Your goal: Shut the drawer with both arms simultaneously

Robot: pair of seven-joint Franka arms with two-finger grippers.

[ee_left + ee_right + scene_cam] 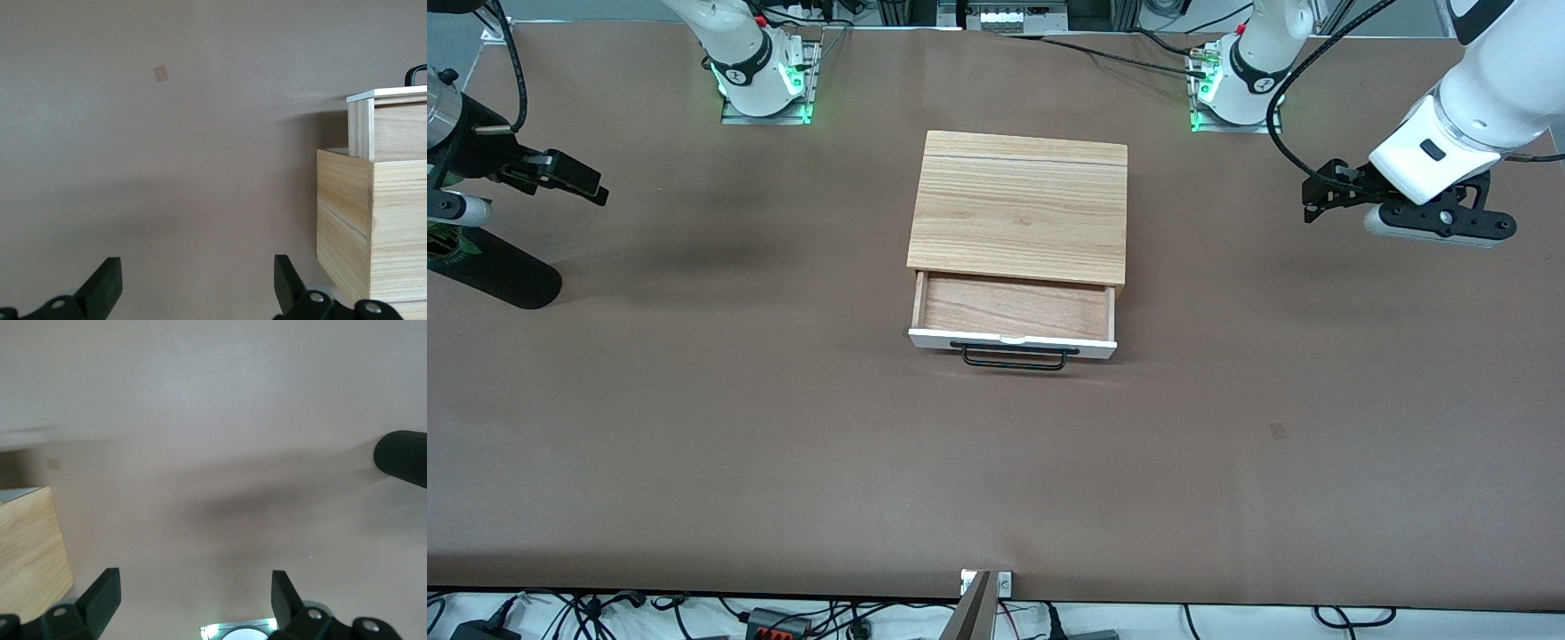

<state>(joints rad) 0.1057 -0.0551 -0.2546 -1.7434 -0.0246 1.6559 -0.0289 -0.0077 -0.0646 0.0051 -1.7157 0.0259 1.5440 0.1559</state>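
The light oak cabinet (1018, 204) stands mid-table. Its drawer (1014, 305) is pulled out toward the front camera, showing the reddish-brown inside, the white front panel (1014, 340) and the black wire handle (1014, 358). My left gripper (1309, 197) is open and empty, over bare table at the left arm's end, well apart from the cabinet. In the left wrist view the gripper (197, 283) points down at bare table, with the cabinet and the drawer (393, 127) at the right edge. My right gripper (600, 191) is open and empty over the right arm's end. The right wrist view shows the gripper (193, 593) and a cabinet corner (30, 547).
A black ribbed cylinder (498, 271) stands on the table at the right arm's end, under the right arm; it also shows in the right wrist view (403, 457). A small tan patch (1278, 431) marks the brown tabletop nearer the front camera than the left gripper.
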